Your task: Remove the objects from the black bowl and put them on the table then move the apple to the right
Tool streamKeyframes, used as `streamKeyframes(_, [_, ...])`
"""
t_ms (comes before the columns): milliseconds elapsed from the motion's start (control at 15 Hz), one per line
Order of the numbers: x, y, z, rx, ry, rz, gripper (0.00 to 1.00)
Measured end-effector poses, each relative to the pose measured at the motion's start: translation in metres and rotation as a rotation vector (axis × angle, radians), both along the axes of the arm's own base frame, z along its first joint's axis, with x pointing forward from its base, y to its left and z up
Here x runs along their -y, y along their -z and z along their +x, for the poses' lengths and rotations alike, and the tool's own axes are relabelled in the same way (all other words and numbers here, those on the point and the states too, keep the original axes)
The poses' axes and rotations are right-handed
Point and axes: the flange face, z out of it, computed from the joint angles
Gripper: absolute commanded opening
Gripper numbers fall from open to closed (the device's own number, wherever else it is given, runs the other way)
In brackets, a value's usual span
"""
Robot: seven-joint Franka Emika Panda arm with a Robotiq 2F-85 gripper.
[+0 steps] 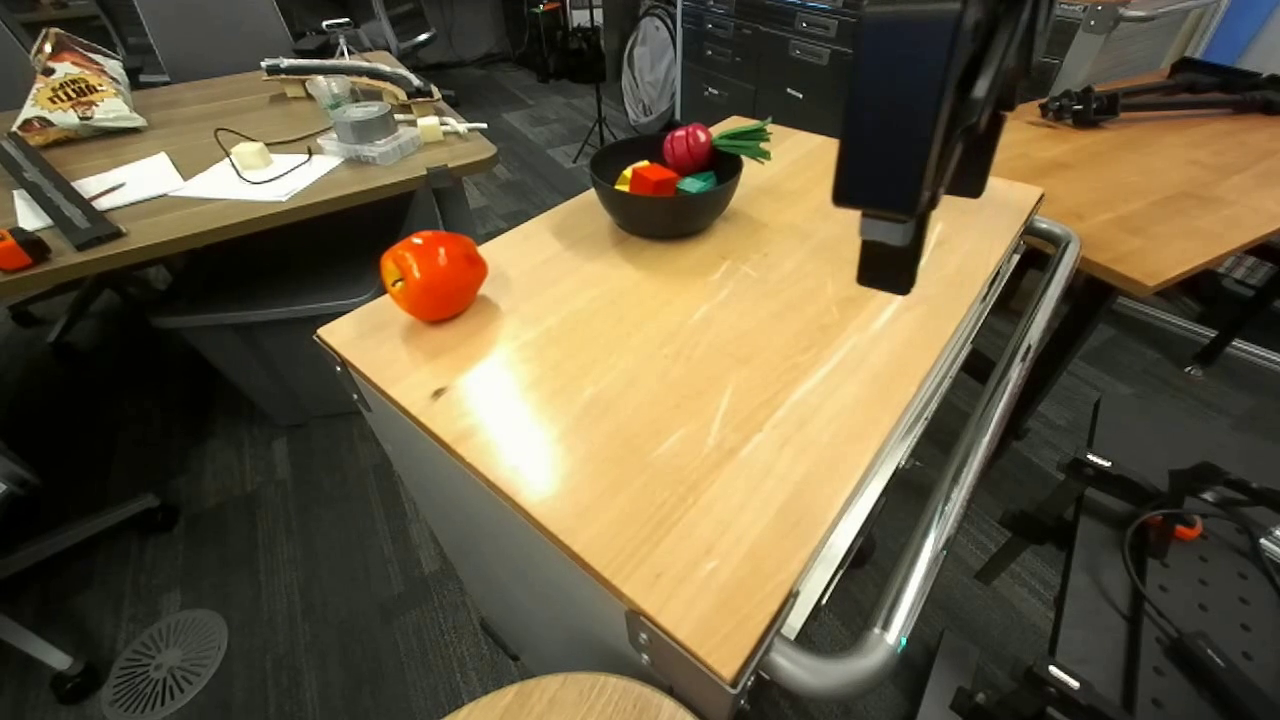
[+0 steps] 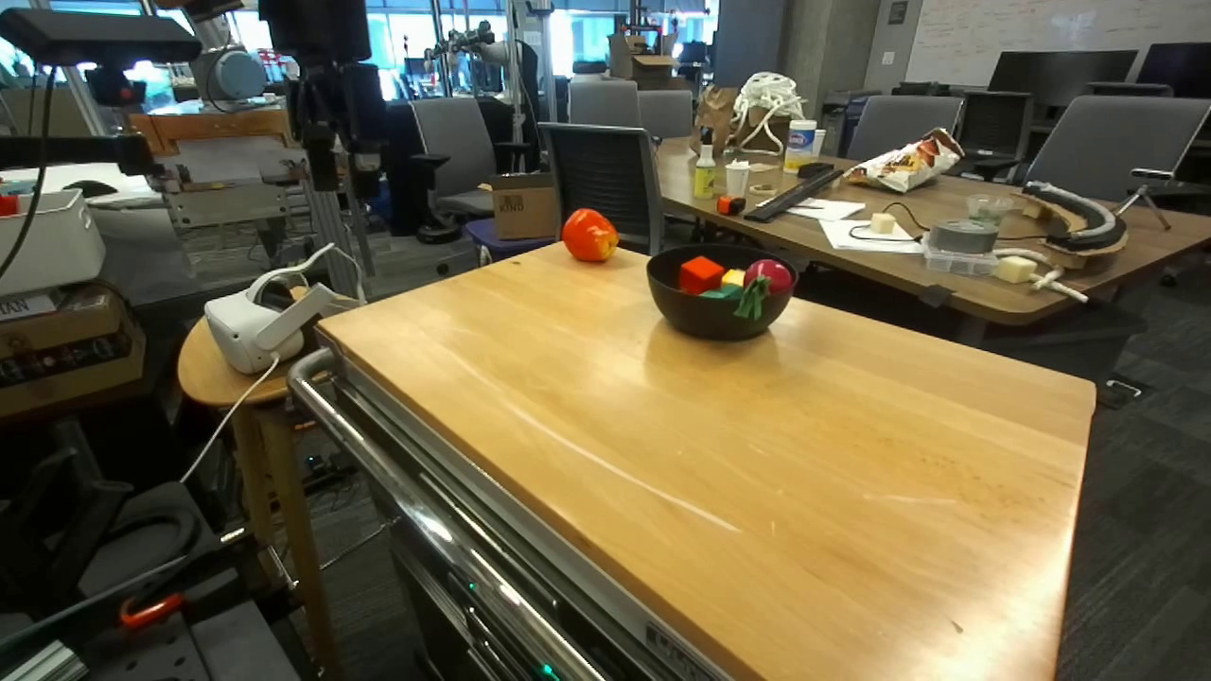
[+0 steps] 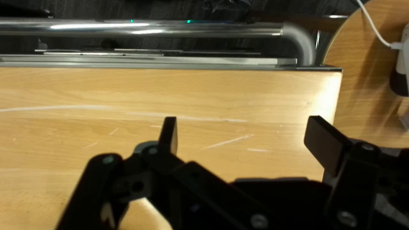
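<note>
The black two-fingered gripper (image 3: pixel 244 127) hangs well above the light wooden rectangular table (image 1: pixel 640 360), and its fingers (image 3: pixel 324 145) are spread wide; the wrist view shows no object between them. What must come out lies all inside the round black bowl (image 1: pixel 665 215): a red cube-like block (image 1: pixel 654 181), a yellow block (image 1: pixel 624 180), a green block (image 1: pixel 697 184) and a small dark red round fruit (image 1: pixel 687 149) with a green leafy top, which lies the highest. This bowl stands close to the table edge opposite the silver metal rail (image 3: pixel 207 28), while the gripper, as I judge, is nearer to the rail side. So the coming move should, I believe, go first across the table, away from the rail, and only then down. The wrist view does not show the bowl. Both exterior views suggest that the dark red fruit points its leafy end toward the rail side, and the two fingers stand apart along the direction of the rail; with this turn of the wrist, the gripper would probably pinch across the fruit. The large, shiny, red-orange round apple (image 1: pixel 435 276) stands outside the bowl, near a corner on the same table edge
</note>
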Motion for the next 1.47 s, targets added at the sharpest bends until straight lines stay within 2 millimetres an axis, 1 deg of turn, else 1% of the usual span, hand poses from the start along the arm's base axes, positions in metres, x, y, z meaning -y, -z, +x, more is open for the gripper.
streamKeyframes(133, [-0.014,-0.005,0.008,0.106,0.024,-0.007,1.0])
streamKeyframes(267, [-0.03,-0.008,0.02,0.216,0.064,0.004,1.0])
streamKeyframes(400, [-0.041,-0.005,0.038,0.316,0.117,-0.003,1.0])
streamKeyframes(467, [-0.043,0.001,0.043,0.315,0.124,-0.007,1.0])
streamKeyframes(600, [-0.042,0.007,0.043,0.302,0.124,-0.01,1.0])
streamKeyframes(867, [-0.041,0.004,0.042,0.307,0.125,-0.01,1.0])
streamKeyframes(1000, [-0.042,0.007,0.042,0.299,0.112,-0.012,1.0])
streamKeyframes(1200, [-0.048,0.013,0.044,0.265,-0.046,-0.001,1.0])
streamKeyframes(1267, [-0.044,0.012,0.047,0.258,-0.1,0.004,1.0])
streamKeyframes(1333, [-0.036,0.01,0.051,0.253,-0.15,0.009,1.0])
streamKeyframes(1467, [-0.014,0.006,0.062,0.242,-0.241,0.027,1.0])
